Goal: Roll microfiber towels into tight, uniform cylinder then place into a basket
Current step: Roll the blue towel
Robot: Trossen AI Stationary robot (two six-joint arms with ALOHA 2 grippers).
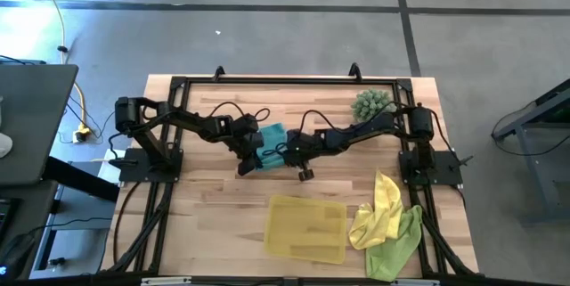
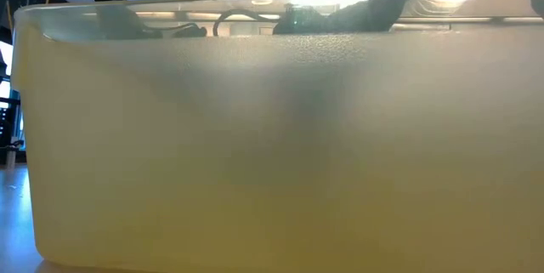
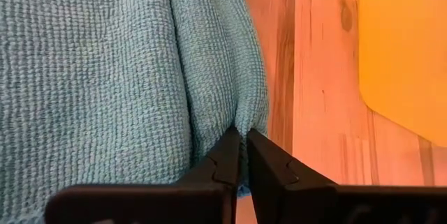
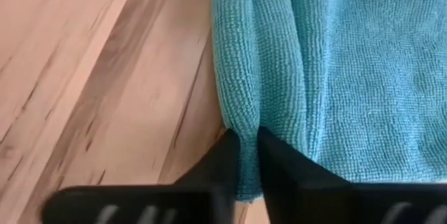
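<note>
Both your arms meet mid-desk over the teal towel [image 1: 270, 134].

Left gripper [image 3: 242, 135]: jaws nearly closed, pinching a folded ridge of the teal towel's edge. The weave is a fine looped microfiber with soft rounded folds, not yet a cylinder.

Right gripper [image 4: 243, 135]: jaws narrow, clamped on another rolled-over fold at the towel's edge, with bare wood just beside it.

The desk [image 1: 214, 206] is butcher-block wood in pale strips with visible grain and knots.

The basket [image 1: 306, 227] is a shallow rectangular tray of translucent yellow plastic with rounded corners, near the front edge and apart from the teal towel. The low view is filled by its cloudy wall.

The yellow towel [image 1: 379, 210] and lime green towel [image 1: 396, 246] lie crumpled and overlapping just right of the basket.

A spiky green ball plant [image 1: 371, 103] sits at the back, by your right arm.
</note>
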